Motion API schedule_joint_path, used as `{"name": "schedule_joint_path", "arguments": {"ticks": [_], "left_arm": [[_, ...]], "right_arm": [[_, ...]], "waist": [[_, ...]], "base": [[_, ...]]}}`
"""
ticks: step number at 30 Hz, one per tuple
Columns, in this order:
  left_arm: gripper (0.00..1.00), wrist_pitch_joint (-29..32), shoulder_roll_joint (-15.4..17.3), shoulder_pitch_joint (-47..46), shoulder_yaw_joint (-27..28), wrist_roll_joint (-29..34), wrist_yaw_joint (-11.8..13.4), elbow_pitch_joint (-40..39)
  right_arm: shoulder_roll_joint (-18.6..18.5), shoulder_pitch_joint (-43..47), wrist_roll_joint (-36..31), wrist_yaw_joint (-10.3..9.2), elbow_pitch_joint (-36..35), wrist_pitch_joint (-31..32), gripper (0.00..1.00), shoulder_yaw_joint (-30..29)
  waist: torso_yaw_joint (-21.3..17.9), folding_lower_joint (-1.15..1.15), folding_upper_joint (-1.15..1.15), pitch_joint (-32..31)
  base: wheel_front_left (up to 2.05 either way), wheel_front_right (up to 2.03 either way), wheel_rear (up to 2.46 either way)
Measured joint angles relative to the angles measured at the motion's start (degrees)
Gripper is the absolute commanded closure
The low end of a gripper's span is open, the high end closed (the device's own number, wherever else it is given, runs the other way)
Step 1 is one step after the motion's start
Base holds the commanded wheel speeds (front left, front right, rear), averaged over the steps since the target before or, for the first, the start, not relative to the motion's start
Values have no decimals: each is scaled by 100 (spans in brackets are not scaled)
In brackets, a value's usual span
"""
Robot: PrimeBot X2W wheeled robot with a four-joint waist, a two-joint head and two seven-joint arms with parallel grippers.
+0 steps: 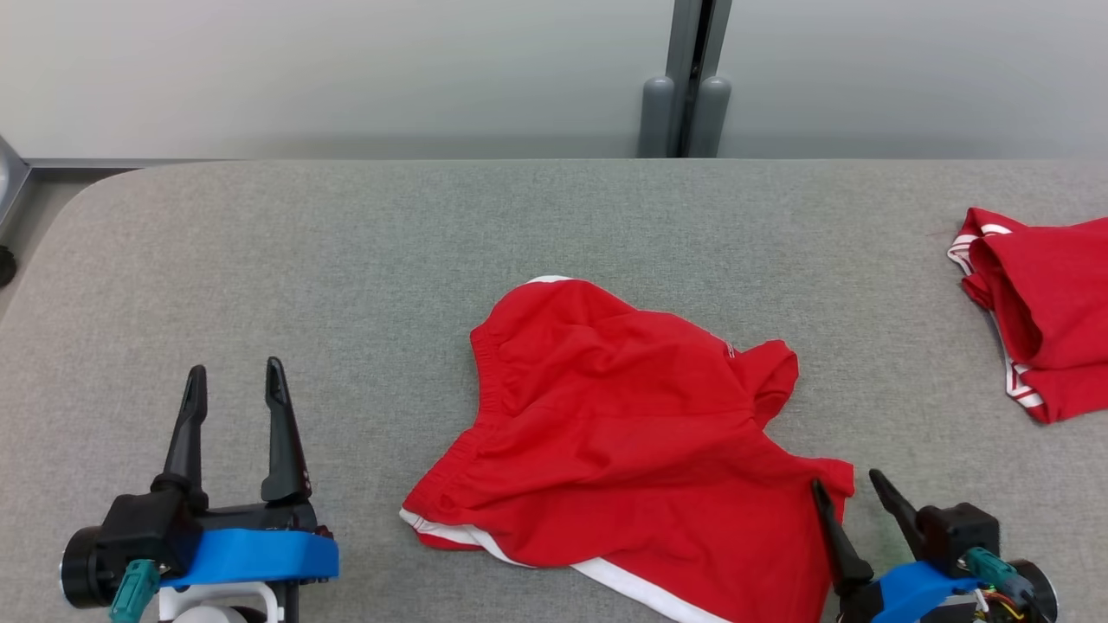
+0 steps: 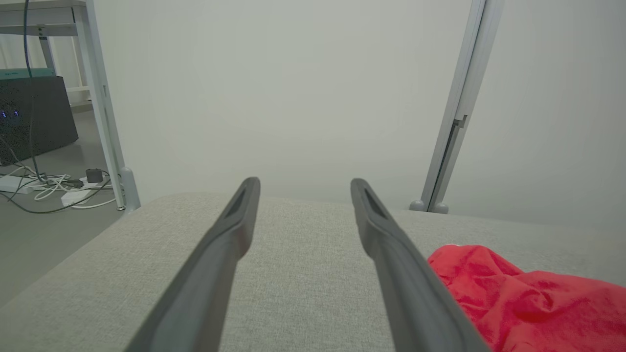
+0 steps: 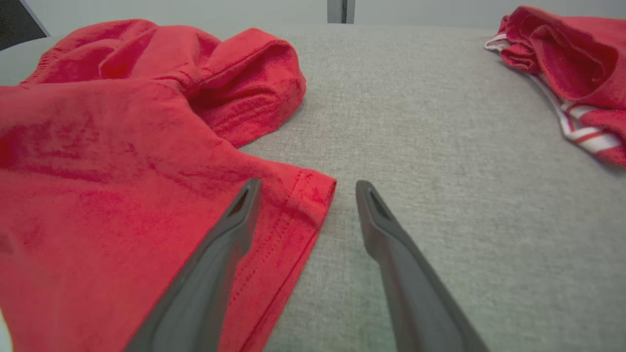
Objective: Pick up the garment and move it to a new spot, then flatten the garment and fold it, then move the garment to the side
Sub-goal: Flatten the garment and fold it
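Your left gripper (image 1: 237,365) hovers at 8 o'clock above the grey table (image 1: 346,242), fingers spread wide and holding nothing. It is well apart from the cloth, with bare tabletop beneath it.

At the centre lie the red shorts (image 1: 623,433), rumpled rather than flat. The waistband (image 1: 485,363) is bunched toward 10 o'clock, a fold is humped up at 2 o'clock, and the white-trimmed edge runs along 6 o'clock.

At 4 o'clock your right gripper (image 1: 845,480) is also spread wide and empty. In its wrist view one finger is over the red cloth and the other over bare table, so the hem corner (image 3: 318,195) lies between them. You cannot tell from these pictures whether the fingertips touch the cloth.

At 3 o'clock, well apart, a second red garment (image 1: 1039,311) lies at the table's edge; leave it alone.

By the look of it you are at the start of a grasp, either for the pick-up or for the flattening, with nothing folded yet. Next, lower the right fingers so they straddle that hem corner, and close on one layer only. Bring the left gripper across toward the 8 o'clock edge of the shorts so that both arms can draw the cloth out flat.
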Motion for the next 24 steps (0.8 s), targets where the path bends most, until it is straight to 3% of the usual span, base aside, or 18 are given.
{"name": "schedule_joint_path", "arguments": {"ticks": [5,6,7,8,21,22,23,24], "left_arm": [[0,0,-93,-92,81,91,-149,79],[0,0,-108,-112,92,112,-166,83],[0,0,-125,-116,105,142,-185,92],[0,0,-149,-118,115,148,-200,105],[0,0,-258,-153,179,248,-335,153],[0,0,-261,-160,172,248,-337,158],[0,0,-264,-167,160,248,-346,164],[0,0,-268,-170,145,248,-348,171]], "right_arm": [[-40,-231,-123,0,587,144,0,67],[-43,-297,-145,0,699,165,6,67],[-52,-362,-142,0,799,188,71,77],[-63,-411,-136,0,876,187,100,99],[-460,-1801,-69,0,1690,-59,100,-3],[-489,-1911,-71,0,1818,-62,91,-10],[-519,-2007,-87,0,1950,-70,56,-14],[-535,-2086,-94,0,2078,-92,0,-10]], "waist": [[87,0,0,42],[109,0,0,47],[132,0,0,47],[154,0,0,49],[333,0,0,101],[336,1,0,103],[337,1,0,102],[334,0,0,99]], "base": [[0,0,0],[0,0,0],[0,0,0],[0,0,0],[0,0,0],[0,0,0],[0,0,0],[0,0,0]]}}
